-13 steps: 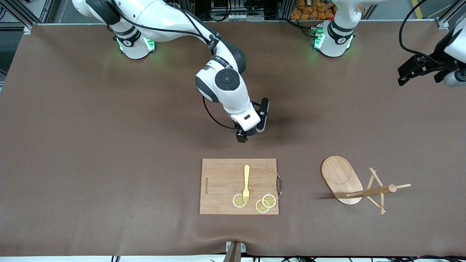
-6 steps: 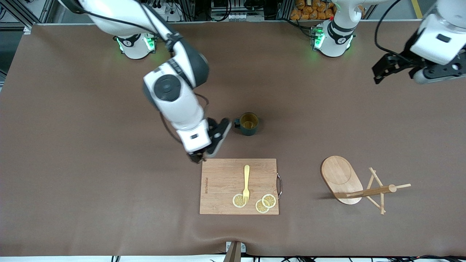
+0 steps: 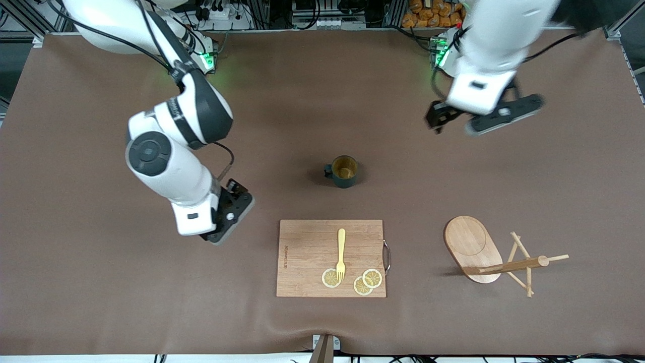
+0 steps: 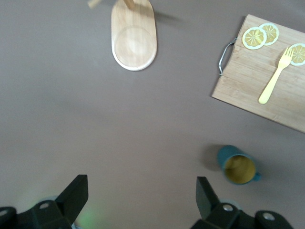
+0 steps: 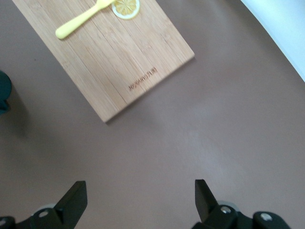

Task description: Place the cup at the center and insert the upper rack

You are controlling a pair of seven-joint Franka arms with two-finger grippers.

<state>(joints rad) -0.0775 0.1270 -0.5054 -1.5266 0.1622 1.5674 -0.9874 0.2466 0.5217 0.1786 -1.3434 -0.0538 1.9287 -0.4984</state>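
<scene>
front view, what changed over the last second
The right gripper moved off the cup, leaving it standing on the table's middle, and swung toward the right arm's end, open and empty. The left gripper swung inward over the table, open. The upper rack, cutting board, fork and lemon slices stayed put.

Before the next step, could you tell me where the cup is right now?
In the front view the cup stands upright mid-table, alone, just farther from the camera than the cutting board.
</scene>
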